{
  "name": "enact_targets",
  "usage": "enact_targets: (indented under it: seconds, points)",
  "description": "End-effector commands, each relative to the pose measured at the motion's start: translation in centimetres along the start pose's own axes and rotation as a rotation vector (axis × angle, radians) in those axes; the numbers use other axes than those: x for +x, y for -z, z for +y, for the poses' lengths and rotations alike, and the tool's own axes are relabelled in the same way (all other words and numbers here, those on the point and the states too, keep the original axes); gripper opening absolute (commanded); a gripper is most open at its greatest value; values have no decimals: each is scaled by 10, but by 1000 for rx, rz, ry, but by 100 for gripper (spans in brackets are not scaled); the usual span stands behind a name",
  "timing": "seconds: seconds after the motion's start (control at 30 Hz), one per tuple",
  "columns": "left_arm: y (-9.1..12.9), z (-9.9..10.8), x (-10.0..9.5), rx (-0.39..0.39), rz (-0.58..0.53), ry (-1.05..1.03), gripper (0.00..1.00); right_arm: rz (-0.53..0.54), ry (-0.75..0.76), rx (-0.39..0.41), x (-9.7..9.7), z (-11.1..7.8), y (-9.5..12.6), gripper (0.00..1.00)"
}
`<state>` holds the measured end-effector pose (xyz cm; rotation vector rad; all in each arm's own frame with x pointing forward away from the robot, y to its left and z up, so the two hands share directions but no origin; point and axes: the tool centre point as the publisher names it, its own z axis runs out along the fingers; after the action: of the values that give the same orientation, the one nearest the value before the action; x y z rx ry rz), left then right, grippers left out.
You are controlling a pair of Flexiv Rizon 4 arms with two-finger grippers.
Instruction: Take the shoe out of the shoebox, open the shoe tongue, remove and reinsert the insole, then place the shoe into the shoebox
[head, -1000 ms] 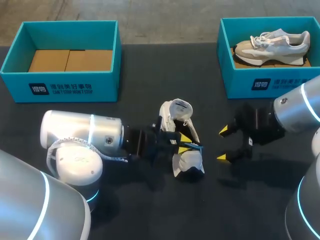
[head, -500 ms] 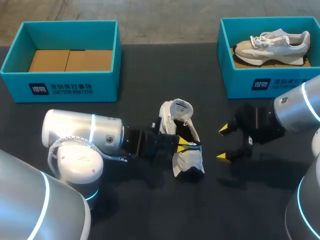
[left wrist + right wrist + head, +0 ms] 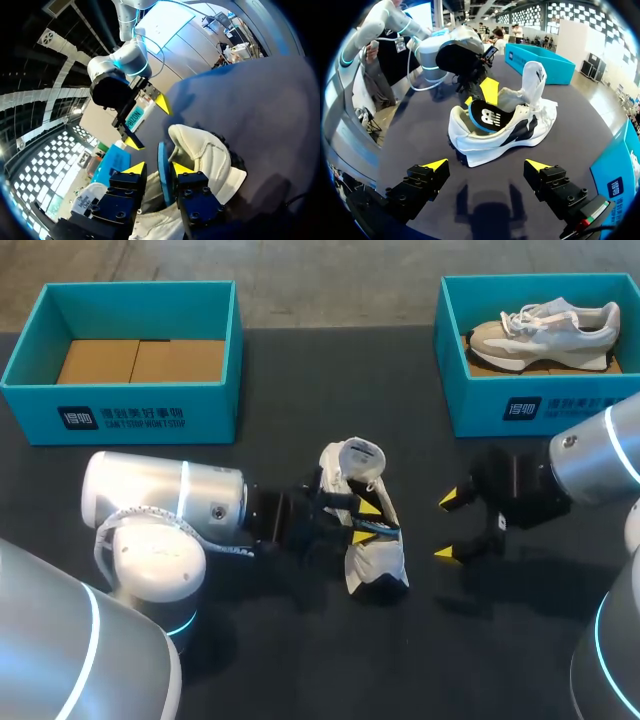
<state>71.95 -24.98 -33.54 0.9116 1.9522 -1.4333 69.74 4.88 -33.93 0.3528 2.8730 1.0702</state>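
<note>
A white shoe (image 3: 372,558) stands on its sole mid-table, tongue pulled up; it also shows in the right wrist view (image 3: 512,131) and the left wrist view (image 3: 206,150). Its dark insole with a blue rim (image 3: 487,119) sticks partly out of the shoe's mouth. My left gripper (image 3: 365,521) is at that mouth, open, and the insole's edge (image 3: 163,172) stands between its fingers against one tip, with a gap to the other. To the right of the shoe and clear of it, my right gripper (image 3: 448,527) is wide open, empty (image 3: 486,165).
A teal shoebox (image 3: 120,415) at the back left holds only cardboard. A second teal shoebox (image 3: 500,405) at the back right holds a grey-and-white shoe (image 3: 545,328). Bare dark tabletop lies along the front and between the two boxes.
My left gripper's fingers, pressed together on the insole half a second ago, have spread apart. The shoe and my right arm have stayed where they were.
</note>
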Motion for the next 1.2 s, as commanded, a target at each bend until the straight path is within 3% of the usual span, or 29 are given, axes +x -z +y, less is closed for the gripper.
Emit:
enact_targets:
  seconds: [0.03, 0.13, 0.23, 0.57, 0.93, 1.0, 1.03, 1.1, 1.2]
  points:
    - [3, -5, -1, 8, -9, -4, 28, -4, -2, 3, 1, 0, 0, 100]
    - [2, -8, 0, 19, -8, -4, 22, -7, -4, 4, 1, 0, 0, 100]
    - [-1, -10, 3, 27, 0, 6, 0, -8, -6, 3, 2, -1, 0, 100]
    - [-10, 1, 13, 29, 22, 24, 0, -16, -15, -1, 5, -3, 2, 100]
    - [-3, 12, 14, -12, 24, 39, 0, -14, -13, -3, 5, -2, 0, 100]
    - [-2, 9, 14, -12, 22, 40, 38, -12, -12, -3, 5, -2, 0, 100]
    - [-2, 7, 13, -9, 17, 38, 48, -12, -11, -3, 5, -2, 0, 100]
    - [-1, 3, 10, -1, 6, 35, 80, -12, -11, -2, 5, -2, 0, 100]
    - [1, -2, 5, 8, -6, 34, 83, -13, -10, -2, 6, -1, 0, 100]
